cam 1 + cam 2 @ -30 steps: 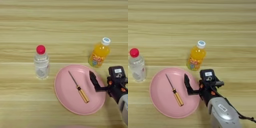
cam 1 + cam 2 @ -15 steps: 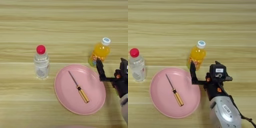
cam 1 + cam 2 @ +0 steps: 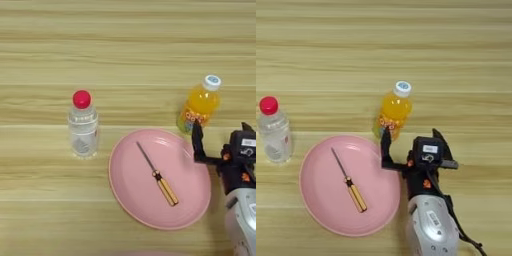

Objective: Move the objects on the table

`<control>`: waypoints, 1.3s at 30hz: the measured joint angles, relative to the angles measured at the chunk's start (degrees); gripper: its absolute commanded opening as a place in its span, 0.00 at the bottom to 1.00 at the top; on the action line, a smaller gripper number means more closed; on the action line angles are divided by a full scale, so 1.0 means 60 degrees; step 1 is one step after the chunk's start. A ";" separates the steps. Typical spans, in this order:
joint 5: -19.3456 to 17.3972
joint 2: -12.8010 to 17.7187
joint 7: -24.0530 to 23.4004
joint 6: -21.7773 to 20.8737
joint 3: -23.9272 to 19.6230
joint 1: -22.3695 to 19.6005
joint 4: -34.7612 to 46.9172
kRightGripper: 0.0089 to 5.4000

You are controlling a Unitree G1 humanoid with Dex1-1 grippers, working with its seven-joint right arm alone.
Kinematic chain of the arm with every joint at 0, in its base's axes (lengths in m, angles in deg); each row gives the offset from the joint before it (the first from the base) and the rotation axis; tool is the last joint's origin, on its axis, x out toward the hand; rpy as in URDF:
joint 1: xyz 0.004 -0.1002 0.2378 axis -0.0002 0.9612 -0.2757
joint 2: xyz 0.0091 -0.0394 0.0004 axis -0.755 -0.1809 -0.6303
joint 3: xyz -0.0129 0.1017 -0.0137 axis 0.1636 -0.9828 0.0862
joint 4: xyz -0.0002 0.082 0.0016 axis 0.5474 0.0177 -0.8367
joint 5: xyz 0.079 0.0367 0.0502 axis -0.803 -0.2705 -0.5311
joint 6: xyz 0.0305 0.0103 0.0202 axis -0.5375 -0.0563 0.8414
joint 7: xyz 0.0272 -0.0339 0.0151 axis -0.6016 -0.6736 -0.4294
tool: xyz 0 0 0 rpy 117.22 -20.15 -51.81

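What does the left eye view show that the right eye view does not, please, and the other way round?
Only the left eye view shows bare table to the left of the clear bottle. Only the right eye view shows the whole claw, with its second finger and the silver forearm, plus table to the arm's right. Both show the clear red-capped bottle, the orange juice bottle, the pink plate with the screwdriver lying on it, and the claw's left finger by the juice bottle.
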 measured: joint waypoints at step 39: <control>0.0033 -0.0037 0.0027 -0.0600 0.0436 0.0215 -0.0243 1.00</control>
